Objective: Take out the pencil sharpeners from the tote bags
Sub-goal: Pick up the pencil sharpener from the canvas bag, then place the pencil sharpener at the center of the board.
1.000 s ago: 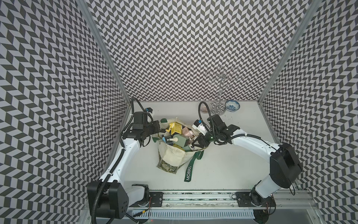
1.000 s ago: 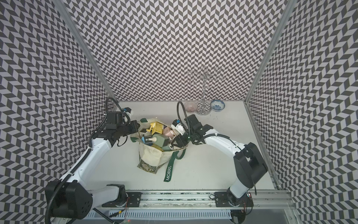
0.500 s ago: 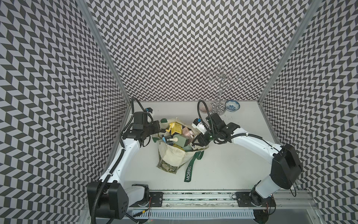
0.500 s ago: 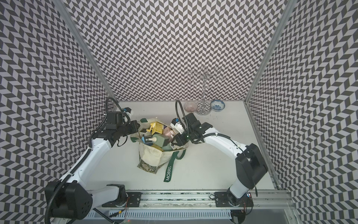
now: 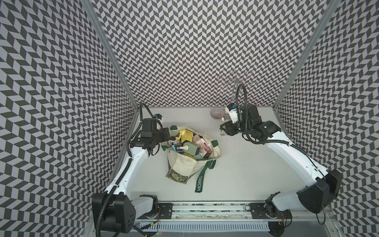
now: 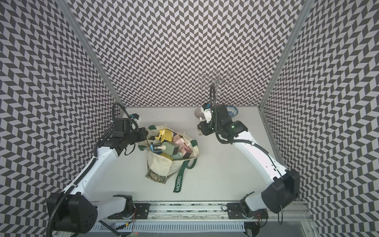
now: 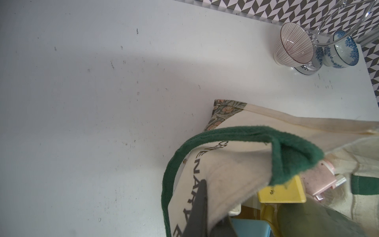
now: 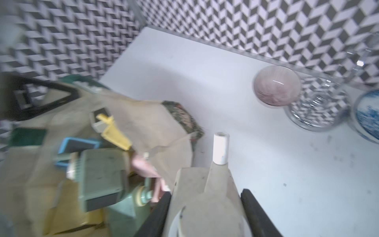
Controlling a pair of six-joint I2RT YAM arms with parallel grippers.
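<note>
Two grips. Fingers (image 8: 253, 207) of right gripper (image 5: 223, 131) part open, clamped on beige sharpener (image 8: 203, 184) over tabletop (image 5: 246, 174), near far edge beside pink bowl (image 5: 217, 113); long axis along fingers, crank handle (image 8: 220, 148) toward far edge. Left gripper (image 5: 166, 133) pinched shut on bag (image 5: 184, 167) rim, near left edge, more sharpeners (image 5: 189, 148) inside.

Bright, even overhead light in both top views; soft shadows on the table (image 5: 246, 174). Wide-angle bowing of walls (image 5: 184, 51) toward edges. Left wrist view sharp, soft shadow band across table. Right wrist view motion-blurred, tote bag (image 8: 143, 127) smeared; beige pencil sharpener (image 8: 207, 197) near lens soft; glare streak on pink bowl (image 8: 276, 83).
</note>
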